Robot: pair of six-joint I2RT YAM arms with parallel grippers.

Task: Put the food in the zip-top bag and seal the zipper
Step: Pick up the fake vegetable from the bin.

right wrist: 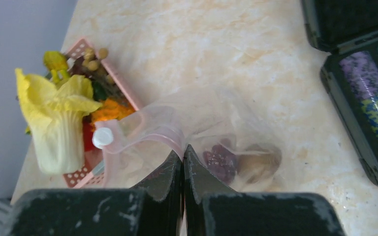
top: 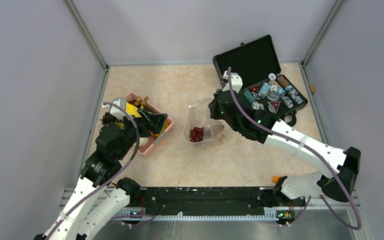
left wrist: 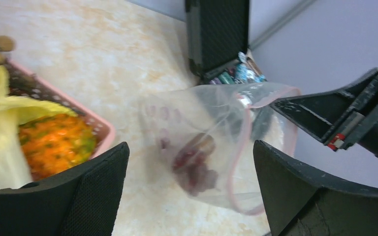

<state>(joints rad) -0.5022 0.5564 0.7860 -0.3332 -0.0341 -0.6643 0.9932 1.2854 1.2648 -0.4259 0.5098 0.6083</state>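
Note:
The clear zip-top bag (top: 201,122) hangs open-mouthed at the table's middle. My right gripper (top: 212,112) is shut on its pink zipper strip (right wrist: 162,130) and holds the mouth up; in the right wrist view the gripper (right wrist: 183,151) pinches that strip. A dark grape bunch (right wrist: 220,162) and a brown kiwi-like ball (right wrist: 258,164) lie inside the bag. My left gripper (top: 156,122) is open and empty over the pink basket's right edge, facing the bag's mouth (left wrist: 216,142). The left wrist view shows the left gripper (left wrist: 191,147) with nothing between its fingers.
The pink lattice basket (top: 156,141) at the left holds a yellow leafy vegetable (right wrist: 54,123), an orange piece (left wrist: 54,140) and other toy food. An open black case (top: 260,65) with small items stands at the back right. Grey walls close in both sides.

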